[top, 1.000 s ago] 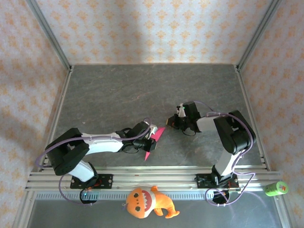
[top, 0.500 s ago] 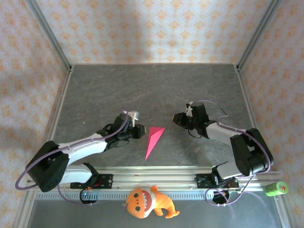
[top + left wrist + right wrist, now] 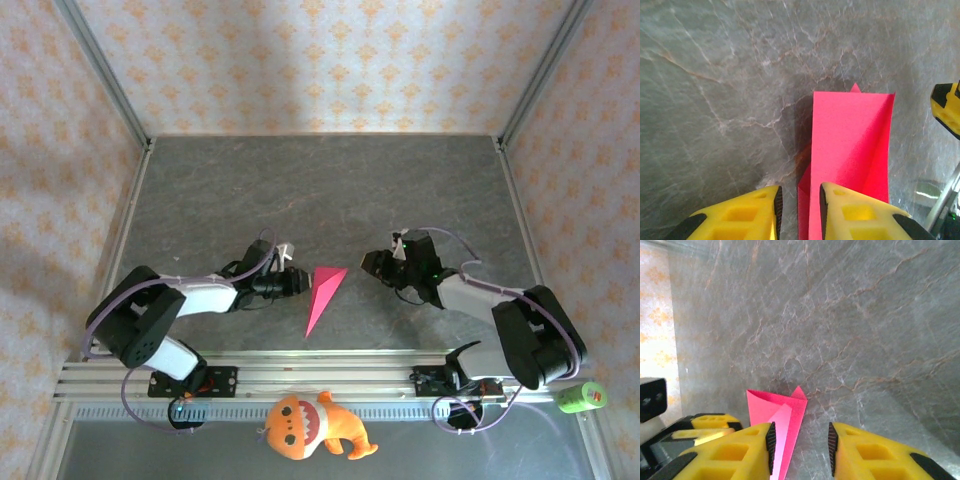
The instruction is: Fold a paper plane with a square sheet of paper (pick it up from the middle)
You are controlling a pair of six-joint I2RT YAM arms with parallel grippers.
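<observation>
The square sheet of paper is folded into a slim magenta-pink paper plane (image 3: 322,298) lying flat on the grey table, wide end toward the back, point toward the front rail. My left gripper (image 3: 300,281) is just left of its wide end, open. In the left wrist view the plane (image 3: 850,140) runs ahead, one edge lying in the gap of the left gripper (image 3: 797,210). My right gripper (image 3: 370,262) is to the plane's right, a short gap away, also open. In the right wrist view the plane (image 3: 771,405) lies by the left finger of the right gripper (image 3: 801,450).
An orange plush toy (image 3: 310,425) lies in front of the aluminium rail (image 3: 320,375) at the near edge. A green cylinder (image 3: 582,397) rests at the rail's right end. Patterned walls close in the table (image 3: 320,190) on three sides.
Both grippers opened. The plane still lies flat on the table. The left gripper drew back left, then came near again; the right gripper backed off to the right.
</observation>
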